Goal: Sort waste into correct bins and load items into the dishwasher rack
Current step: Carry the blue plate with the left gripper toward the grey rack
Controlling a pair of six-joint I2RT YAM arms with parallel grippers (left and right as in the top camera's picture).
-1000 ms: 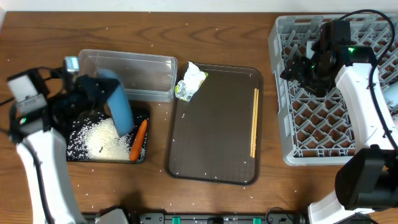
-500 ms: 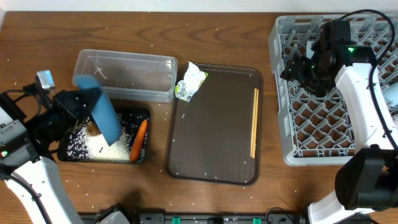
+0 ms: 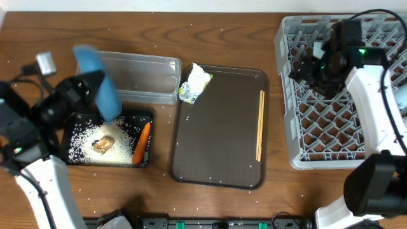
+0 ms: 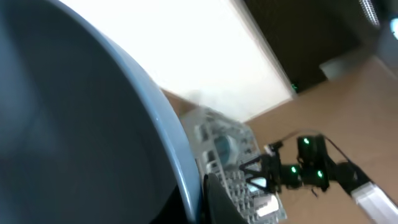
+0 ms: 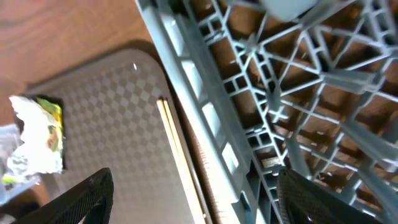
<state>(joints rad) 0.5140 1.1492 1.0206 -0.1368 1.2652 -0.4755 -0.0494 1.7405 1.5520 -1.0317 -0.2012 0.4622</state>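
The left tool (image 3: 88, 89) is pinched fully shut on the rim of the large blue round plate (image 3: 96, 69) and carries it tipped up on edge. In the wrist view the plate's curved face (image 4: 74, 124) fills everything to one side of the tool. Below and just beside that tool the shallow black rectangular tray (image 3: 143, 116) sits on the desk. It holds white rice grains (image 3: 82, 137), a small brown food lump (image 3: 103, 144) and a small orange carrot (image 3: 142, 142). The clear rectangular plastic tub (image 3: 137, 76) sits just beyond the tray's far edge.

The right tool (image 3: 306, 69) hangs wide open and empty over the left side of the large grey plastic lattice rack (image 3: 331, 127). Off to its side, on the brown serving tray (image 3: 216, 146), lie the wooden chopsticks (image 3: 260, 124) and the crumpled white-yellow-green wrapper (image 3: 195, 84).

The plate is probably stiff, fairly heavy and slick, and would chip if dropped. A rim pinch lets it swing, so it wants a firm hold and edge-first entry between pegs. The chopsticks look light and thin and lie flat, so they are best pinched across both at mid-length.
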